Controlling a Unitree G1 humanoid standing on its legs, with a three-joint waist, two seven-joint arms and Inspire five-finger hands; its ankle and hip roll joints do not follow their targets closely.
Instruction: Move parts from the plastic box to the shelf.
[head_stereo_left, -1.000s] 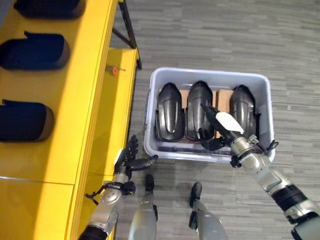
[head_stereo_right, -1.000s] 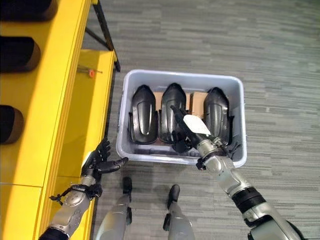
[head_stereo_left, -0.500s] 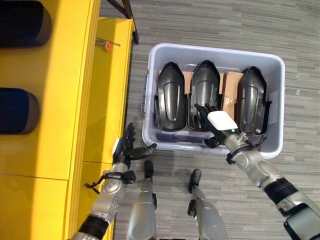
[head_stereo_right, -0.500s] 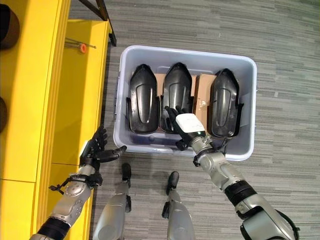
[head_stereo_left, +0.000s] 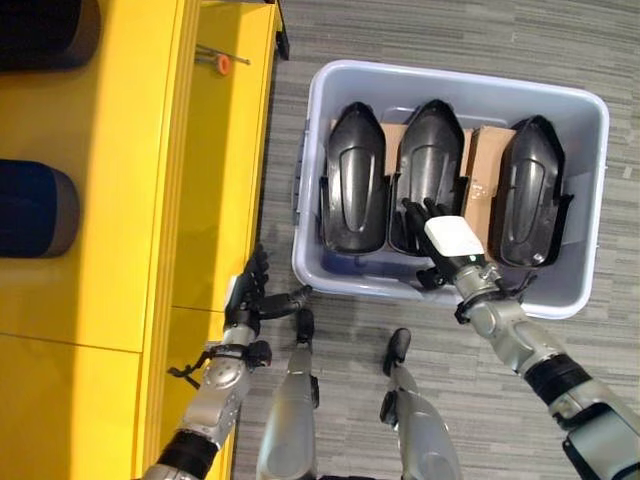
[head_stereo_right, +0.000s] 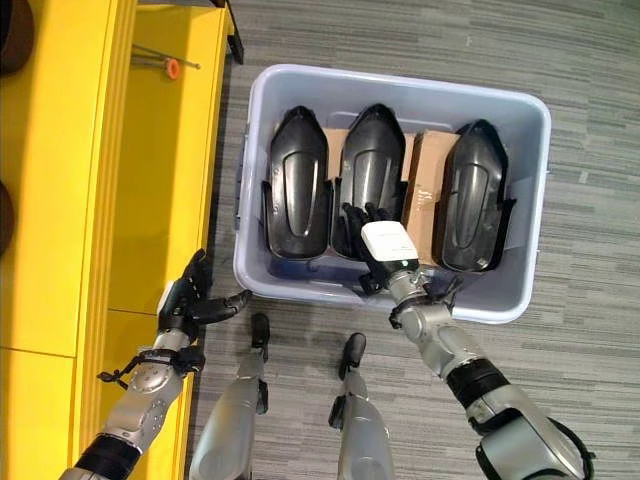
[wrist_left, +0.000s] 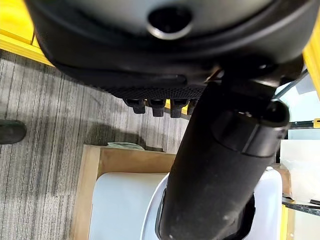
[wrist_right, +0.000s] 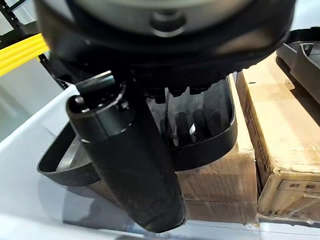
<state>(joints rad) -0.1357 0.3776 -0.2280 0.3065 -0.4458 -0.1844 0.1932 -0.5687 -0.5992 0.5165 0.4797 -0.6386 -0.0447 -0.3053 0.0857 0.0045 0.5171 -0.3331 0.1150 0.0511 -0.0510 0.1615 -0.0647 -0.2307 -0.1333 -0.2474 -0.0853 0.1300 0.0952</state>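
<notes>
Your right hand (head_stereo_left: 428, 228) rests straight-fingered on the middle part's (head_stereo_left: 430, 150) near end in the plastic box (head_stereo_left: 330, 272), gripping nothing; the hand points ahead and to the left. Left hand (head_stereo_left: 252, 300), open, sits by the shelf (head_stereo_left: 130, 200).

Floor (head_stereo_left: 450, 40): grey plank pattern. Carries a grey plastic box (head_stereo_left: 590, 180) at centre-right and a yellow shelf (head_stereo_left: 130, 200) at 9 o'clock, just beside the box. Shelf holds a dark part (head_stereo_left: 35, 210) and an orange-tipped tool (head_stereo_left: 222, 62) at 11 o'clock.
</notes>
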